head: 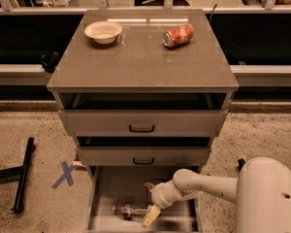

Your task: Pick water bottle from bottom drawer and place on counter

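Note:
The water bottle [128,211] lies on its side on the grey floor of the open bottom drawer [106,188], near the drawer's front. It is small and clear with a reddish band. My gripper [151,201] is inside the drawer just right of the bottle, on the white arm reaching in from the lower right. Its two tan fingers [152,216] are spread apart, open and empty, and the lower finger is close to the bottle's right end. The counter [140,57] is the flat grey-brown top of the cabinet above.
A cream bowl [103,31] and a red-orange soda can [178,35] on its side sit at the back of the counter. Two upper drawers with black handles [141,128] stand partly pulled out above the bottom drawer. A black bar [22,174] and blue tape X [64,174] lie on the floor to the left.

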Available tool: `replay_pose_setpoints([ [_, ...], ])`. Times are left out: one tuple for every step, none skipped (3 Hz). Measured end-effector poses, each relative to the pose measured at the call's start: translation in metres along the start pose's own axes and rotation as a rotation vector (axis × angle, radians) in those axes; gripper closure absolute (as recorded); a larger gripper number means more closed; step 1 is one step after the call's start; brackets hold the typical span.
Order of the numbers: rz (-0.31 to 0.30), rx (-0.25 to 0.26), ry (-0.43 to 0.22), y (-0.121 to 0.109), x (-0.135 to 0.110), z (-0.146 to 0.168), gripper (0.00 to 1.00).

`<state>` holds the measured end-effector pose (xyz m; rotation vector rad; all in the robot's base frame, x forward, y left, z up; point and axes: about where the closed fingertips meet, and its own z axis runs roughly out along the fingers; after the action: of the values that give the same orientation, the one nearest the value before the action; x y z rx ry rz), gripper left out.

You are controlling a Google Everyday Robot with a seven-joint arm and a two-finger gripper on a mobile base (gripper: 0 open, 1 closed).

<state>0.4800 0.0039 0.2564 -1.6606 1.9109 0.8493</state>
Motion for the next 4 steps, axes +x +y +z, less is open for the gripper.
replay_pose_setpoints([
  [0.002,0.004,-0.016,-0.012,0.0,0.036,0.0],
  [0.0,0.0,-0.025,-0.021,-0.001,0.068,0.0],
  [-0.02,0.001,-0.014,-0.033,-0.002,0.093,0.0],
  [-0.044,0.007,0.007,-0.047,-0.001,0.112,0.0],
])
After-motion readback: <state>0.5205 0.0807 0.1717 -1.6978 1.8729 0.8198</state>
